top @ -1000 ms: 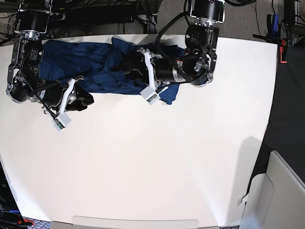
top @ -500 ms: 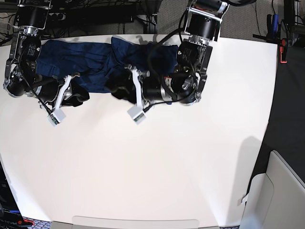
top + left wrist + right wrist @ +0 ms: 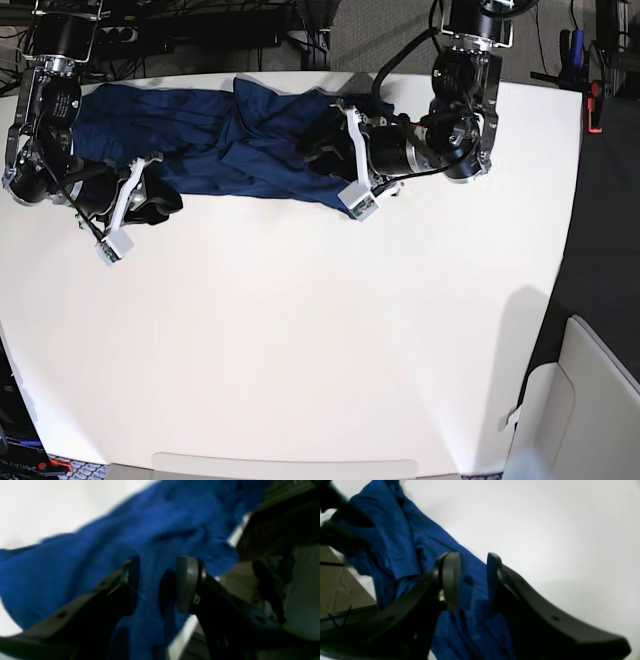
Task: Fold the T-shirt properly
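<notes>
Your white table (image 3: 330, 330) carries the T-shirt (image 3: 200, 140), spread rumpled along its far edge. Over the shirt, your left gripper (image 3: 157, 582) and right gripper (image 3: 470, 580) both stand parted, grasping nothing.

The T-shirt (image 3: 215, 135) lies stretched along the far edge of the white worktop (image 3: 320, 330), dark navy, plain, thin knit. It's rumpled, not flat: folds bunch up near its middle, one flap lies turned over on top, and creases run across the cloth. No neat fold yet.
</notes>
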`<state>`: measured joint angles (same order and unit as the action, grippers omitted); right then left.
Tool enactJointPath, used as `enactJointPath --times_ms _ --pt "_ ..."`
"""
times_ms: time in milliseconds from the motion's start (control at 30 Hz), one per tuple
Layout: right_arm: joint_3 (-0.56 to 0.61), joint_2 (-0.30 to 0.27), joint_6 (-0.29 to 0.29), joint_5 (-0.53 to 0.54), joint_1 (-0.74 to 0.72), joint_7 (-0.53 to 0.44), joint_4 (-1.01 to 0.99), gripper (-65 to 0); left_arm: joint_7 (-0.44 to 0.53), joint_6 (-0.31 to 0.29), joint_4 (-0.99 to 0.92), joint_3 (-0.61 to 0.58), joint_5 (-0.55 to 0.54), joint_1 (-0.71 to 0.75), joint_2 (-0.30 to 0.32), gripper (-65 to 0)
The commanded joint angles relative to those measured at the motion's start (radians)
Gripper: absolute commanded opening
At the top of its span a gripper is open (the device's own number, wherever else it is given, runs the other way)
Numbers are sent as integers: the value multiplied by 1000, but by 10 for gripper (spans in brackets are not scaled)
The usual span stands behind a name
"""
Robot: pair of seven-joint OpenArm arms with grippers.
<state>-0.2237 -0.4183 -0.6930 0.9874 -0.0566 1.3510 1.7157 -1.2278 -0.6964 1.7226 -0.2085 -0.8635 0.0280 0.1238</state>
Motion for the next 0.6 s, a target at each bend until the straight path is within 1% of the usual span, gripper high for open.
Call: enactJointPath --times_ms 0,67,167,233,400,567 --pt "-7 -17 -5 18 -18 -15 17 -470 10 -2 26 7 -13 0 20 -431" --pt "-7 -15 -5 18 -19 -15 16 -470 10 -2 32 1 -13 34 26 -439" --pt "-7 -14 -5 15 -19 -18 13 -470 10 -2 44 -4 -15 62 17 -442" --pt "-7 -14 -5 15 -19 -18 11 -470 6 -2 46 -21 -16 68 -19 -442" --pt "-7 -14 -5 15 -18 -18 11 -470 7 -2 44 -99 -13 77 -60 -442" --pt "-7 -12 -5 12 -15 -18 10 -470 4 -2 46 -107 -13 82 -59 -442"
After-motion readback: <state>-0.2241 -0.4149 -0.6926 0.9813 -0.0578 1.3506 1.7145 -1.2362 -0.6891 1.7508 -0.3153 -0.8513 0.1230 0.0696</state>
